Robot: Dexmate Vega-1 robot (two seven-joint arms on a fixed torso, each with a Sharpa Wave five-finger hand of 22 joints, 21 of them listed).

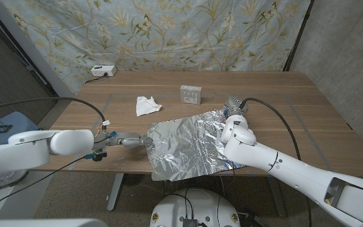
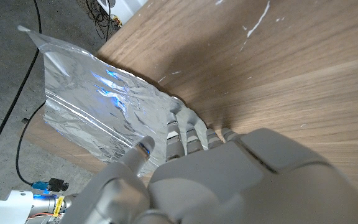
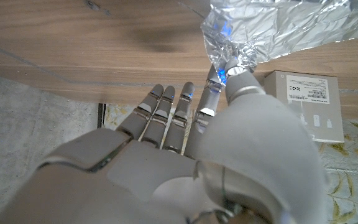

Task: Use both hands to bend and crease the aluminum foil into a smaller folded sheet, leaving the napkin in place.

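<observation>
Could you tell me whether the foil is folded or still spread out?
Spread out: the foil lies as one crinkled sheet on the table, overhanging its near edge, no fold visible.

Foil (image 1: 188,144) corner behind right arm (image 1: 276,165)

Premises present as a makeshift robot test lab: a floral butterfly-print sheet (image 1: 169,31) hung as backdrop behind a wooden table (image 1: 307,107), bare concrete floor, loose cables (image 2: 17,130).
</observation>
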